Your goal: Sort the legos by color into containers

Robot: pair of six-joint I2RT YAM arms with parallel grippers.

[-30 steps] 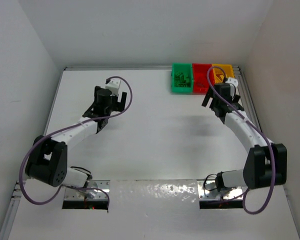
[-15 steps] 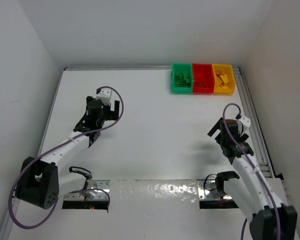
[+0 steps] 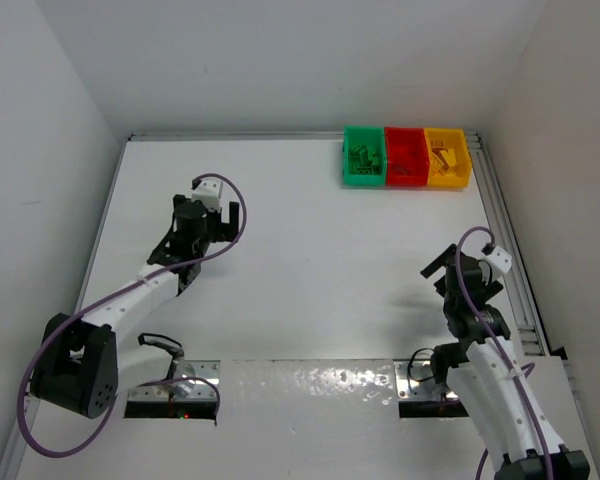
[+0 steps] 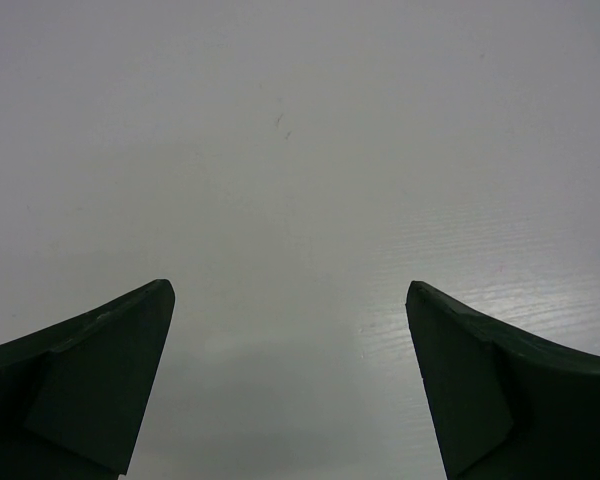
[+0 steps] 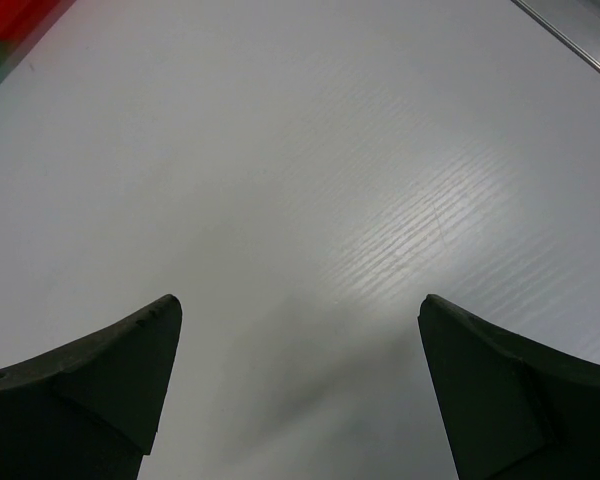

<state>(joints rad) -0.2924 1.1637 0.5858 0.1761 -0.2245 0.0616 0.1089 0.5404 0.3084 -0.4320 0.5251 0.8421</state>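
Observation:
Three joined bins stand at the table's far right: a green bin (image 3: 363, 156), a red bin (image 3: 406, 156) and a yellow-orange bin (image 3: 447, 157). Small legos lie inside each, green ones (image 3: 360, 155) in the green bin and yellow ones (image 3: 442, 156) in the yellow-orange bin; those in the red bin are hard to make out. No loose legos show on the table. My left gripper (image 3: 223, 226) is open and empty over the left-middle of the table, also seen in the left wrist view (image 4: 290, 300). My right gripper (image 3: 442, 272) is open and empty at the right, well short of the bins, also seen in the right wrist view (image 5: 298, 305).
A metal rail (image 3: 507, 250) runs along the table's right edge, close to my right arm; it also shows in the right wrist view (image 5: 580, 40). White walls enclose the table on the left, back and right. A corner of the red bin (image 5: 10, 22) shows at the right wrist view's top left.
My right arm has drawn back from the yellow-orange bin toward its base, lately a little nearer still. My left arm pulled back and left earlier, then stayed still. Both grippers stay open.

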